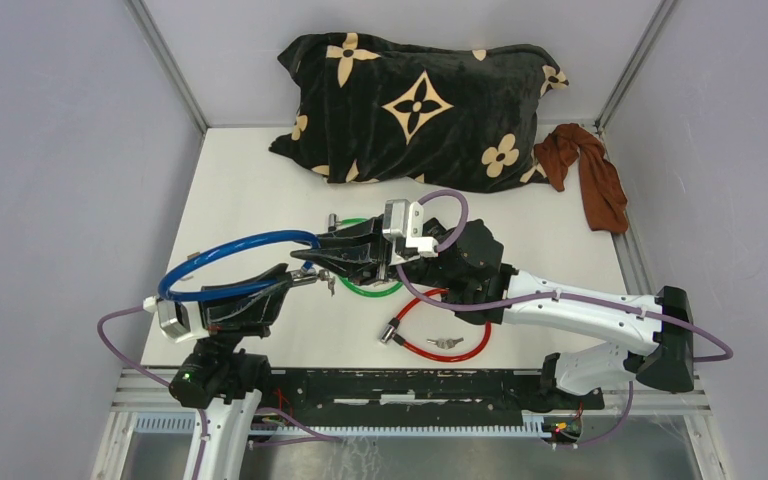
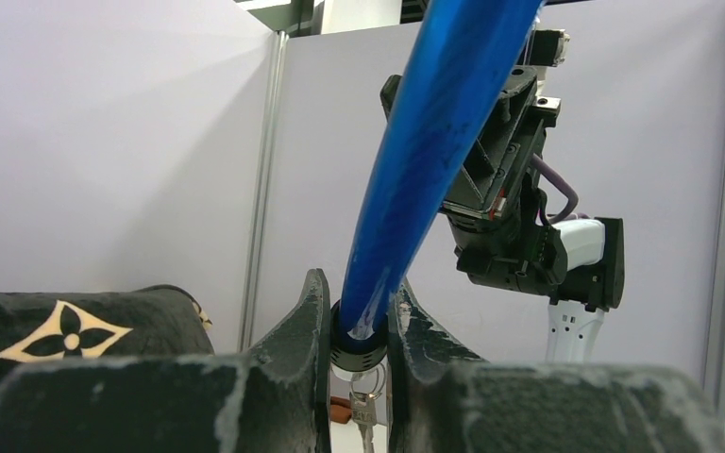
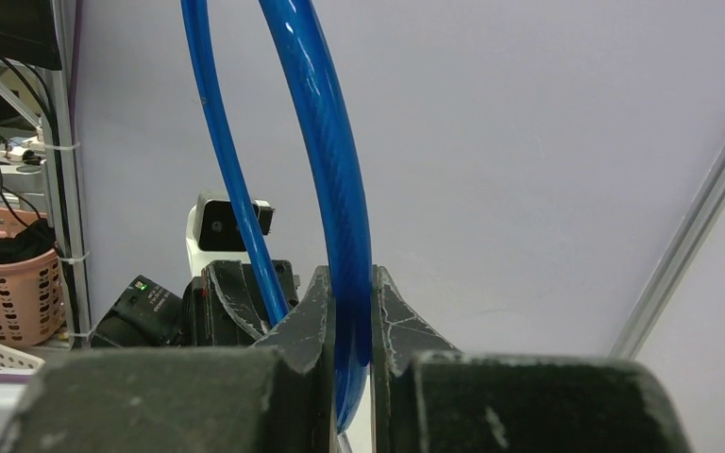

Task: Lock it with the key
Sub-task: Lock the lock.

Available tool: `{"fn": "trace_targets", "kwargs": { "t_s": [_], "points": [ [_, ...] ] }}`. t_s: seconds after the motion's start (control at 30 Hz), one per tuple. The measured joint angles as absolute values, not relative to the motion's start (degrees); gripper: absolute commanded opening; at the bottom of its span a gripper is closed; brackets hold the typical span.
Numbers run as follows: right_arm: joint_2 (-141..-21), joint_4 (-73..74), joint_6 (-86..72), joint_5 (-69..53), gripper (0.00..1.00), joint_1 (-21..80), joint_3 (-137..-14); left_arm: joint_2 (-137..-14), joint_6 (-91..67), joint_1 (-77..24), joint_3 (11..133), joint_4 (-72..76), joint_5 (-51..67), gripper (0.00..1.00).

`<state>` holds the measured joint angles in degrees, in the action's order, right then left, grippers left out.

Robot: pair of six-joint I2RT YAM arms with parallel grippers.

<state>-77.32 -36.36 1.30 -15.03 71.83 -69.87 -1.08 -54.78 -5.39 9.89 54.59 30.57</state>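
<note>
The blue lock (image 1: 230,246) is held off the table (image 1: 250,190), left of centre, between both arms. The left gripper (image 2: 357,311) is pinched on its silver head (image 2: 356,345), where the cable (image 2: 425,142) enters. A key (image 2: 363,411) on a ring hangs just below the head. The right gripper (image 3: 349,302) is pressed together on the cable a little farther along the loop, with the cable running up between its fingers.

The cable looks light and springy, and its glossy sleeve is probably slippery, so a hold on it may twist or slide. The head is the stiff part and the better place to brace. The key is thin and swings freely, so it should be taken by its flat bow, square on, with the head held firm against the turn.

A green lock (image 1: 372,291) and a red lock (image 1: 452,347) lie on the table near the middle, with a pillow (image 1: 415,105) at the far edge and a brown cloth (image 1: 592,175) at far right
</note>
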Motion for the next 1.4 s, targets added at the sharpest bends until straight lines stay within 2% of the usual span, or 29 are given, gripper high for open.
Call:
{"fn": "trace_targets", "kwargs": {
  "t_s": [0.3,0.6,0.73,1.27,1.33,1.4],
  "points": [
    [-77.7,-37.5,-1.4,-14.4,0.0,71.5,-68.6,-1.1,-54.8,-5.4,9.9,54.8,30.4,0.02],
    [-81.9,-51.1,-10.8,-13.0,0.0,70.4,-65.6,-1.1,-54.2,-5.4,9.9,53.6,27.5,0.02],
    [-83.7,-52.6,-12.4,-12.7,0.0,70.3,-65.6,-1.1,-54.2,-5.4,9.9,53.7,27.1,0.02],
    [-83.4,-47.0,-11.6,-17.2,0.0,69.6,-68.5,-1.1,-54.1,-5.4,9.9,54.7,27.1,0.02],
    [-83.9,-46.9,-11.6,-17.3,0.11,69.5,-69.1,-1.1,-54.1,-5.4,9.9,54.6,27.1,0.02],
    [-84.1,-46.4,-11.5,-17.4,0.27,69.5,-69.4,-1.1,-54.1,-5.4,9.9,54.4,27.1,0.02]
  ]
}}
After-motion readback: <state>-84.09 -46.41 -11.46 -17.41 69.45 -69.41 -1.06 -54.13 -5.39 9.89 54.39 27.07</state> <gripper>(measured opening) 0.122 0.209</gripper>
